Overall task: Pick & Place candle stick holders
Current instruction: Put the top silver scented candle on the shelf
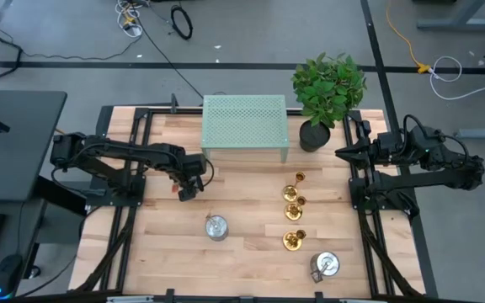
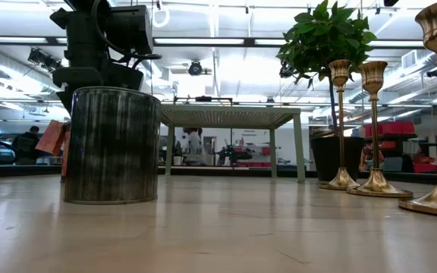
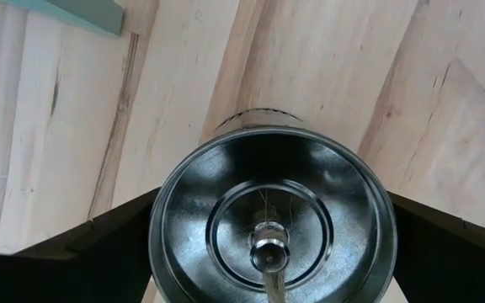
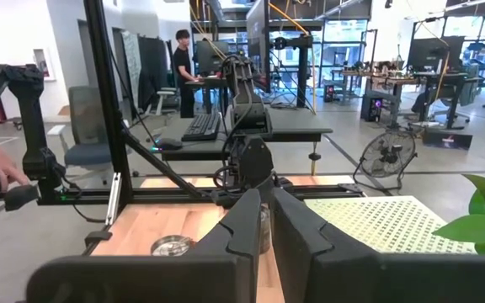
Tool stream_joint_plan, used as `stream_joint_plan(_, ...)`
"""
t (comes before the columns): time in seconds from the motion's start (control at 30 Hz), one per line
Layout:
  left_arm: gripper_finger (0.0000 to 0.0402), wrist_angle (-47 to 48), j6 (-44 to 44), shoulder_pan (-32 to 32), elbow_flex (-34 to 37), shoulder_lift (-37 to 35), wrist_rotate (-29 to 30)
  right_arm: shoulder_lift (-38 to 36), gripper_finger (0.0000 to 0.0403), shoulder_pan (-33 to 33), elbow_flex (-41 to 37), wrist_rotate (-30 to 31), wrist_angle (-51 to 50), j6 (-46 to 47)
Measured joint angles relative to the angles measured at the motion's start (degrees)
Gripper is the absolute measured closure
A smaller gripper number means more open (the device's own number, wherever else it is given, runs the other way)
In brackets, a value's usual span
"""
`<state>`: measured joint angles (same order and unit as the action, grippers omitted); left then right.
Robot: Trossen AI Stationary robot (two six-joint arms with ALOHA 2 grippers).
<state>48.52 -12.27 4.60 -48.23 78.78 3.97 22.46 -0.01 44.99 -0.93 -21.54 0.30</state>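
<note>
Three gold candle stick holders (image 1: 297, 178) (image 1: 293, 202) (image 1: 293, 240) stand upright on their round bases in a row on the table's right half. They also show in the low view (image 2: 373, 129). No gripper touches them. My left gripper (image 1: 188, 189) is left of the table's middle, in front of the green stand, open around a silver tin can (image 3: 268, 227). In the high view the gripper hides this can. My right gripper (image 4: 265, 220) is shut and empty, waiting at the table's right edge (image 1: 343, 153). My left gripper has the silver can between its two fingers (image 3: 112, 248), one on each side of the can's round wall just under the rim (image 3: 160, 220). The can's round end faces the wrist camera. Whether the can stands on the table or is lifted, I cannot tell.
A second tin can (image 1: 215, 226) stands near my left gripper, toward the near edge, and fills the low view's left (image 2: 112, 144). A third can (image 1: 325, 265) is at the near right. A green perforated stand (image 1: 244, 126) and a potted plant (image 1: 327, 93) are at the far edge.
</note>
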Motion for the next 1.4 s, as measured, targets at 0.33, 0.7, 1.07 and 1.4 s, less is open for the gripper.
stream_joint_plan(0.33,0.0036,2.0,0.4,0.0,0.0,0.0,0.7,0.0,0.0366,0.0,0.0,0.0,0.0,0.1)
stream_joint_plan(0.7,0.0036,0.7,-1.1,-0.1,0.0,0.0,1.1,0.0,0.0366,0.0,0.0,0.0,0.0,0.0)
stream_joint_plan(1.07,0.0036,7.5,-4.0,-3.7,-5.6,-0.4,0.2,0.0,0.0366,0.0,0.0,0.0,0.0,0.0)
stream_joint_plan(1.4,0.0036,22.6,-5.2,-6.4,-26.8,-0.4,2.4,0.0,0.0366,0.0,0.0,0.0,0.0,0.0)
